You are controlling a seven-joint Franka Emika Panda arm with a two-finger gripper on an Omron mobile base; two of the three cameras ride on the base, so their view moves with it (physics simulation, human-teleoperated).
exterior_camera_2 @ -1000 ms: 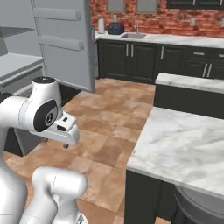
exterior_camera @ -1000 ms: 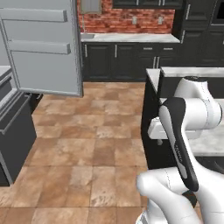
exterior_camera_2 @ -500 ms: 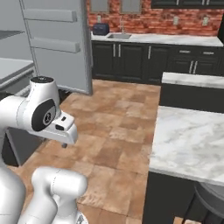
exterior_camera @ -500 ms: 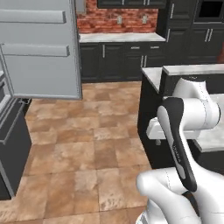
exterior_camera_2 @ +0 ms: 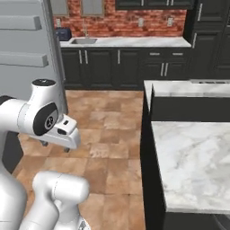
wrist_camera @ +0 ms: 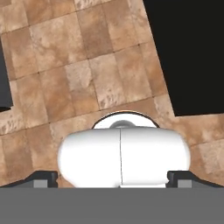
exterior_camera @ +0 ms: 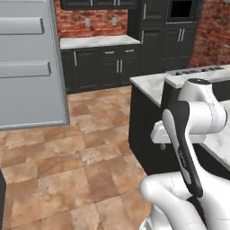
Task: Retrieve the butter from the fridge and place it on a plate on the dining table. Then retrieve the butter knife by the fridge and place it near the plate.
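The fridge's grey door [exterior_camera: 27, 67] stands swung open at the left, and its inner shelf rails show in the right base view [exterior_camera_2: 27, 42]. The dining table's veined marble top [exterior_camera_2: 193, 157] on a dark base lies to the right of the arm; a strip of it shows behind the arm in the left base view [exterior_camera: 220, 139]. My gripper [exterior_camera_2: 56, 147] hangs folded close to the base, over the tiled floor, pointing down. In the hand view my gripper [wrist_camera: 111, 177] is open, its tips wide apart with nothing between them. The butter, plate and butter knife are out of view.
A raised dark-fronted marble counter [exterior_camera_2: 188, 87] adjoins the table's far end. Black cabinets under a marble worktop [exterior_camera: 101, 42] with a sink [exterior_camera_2: 83, 41] line the brick back wall. Brown floor tiles [exterior_camera: 81, 152] spread between fridge and table.
The whole picture has shifted: the base has moved, so the fridge door now sits further left and the marble tops nearer. The arm holds the same folded pose and the gripper stays open.
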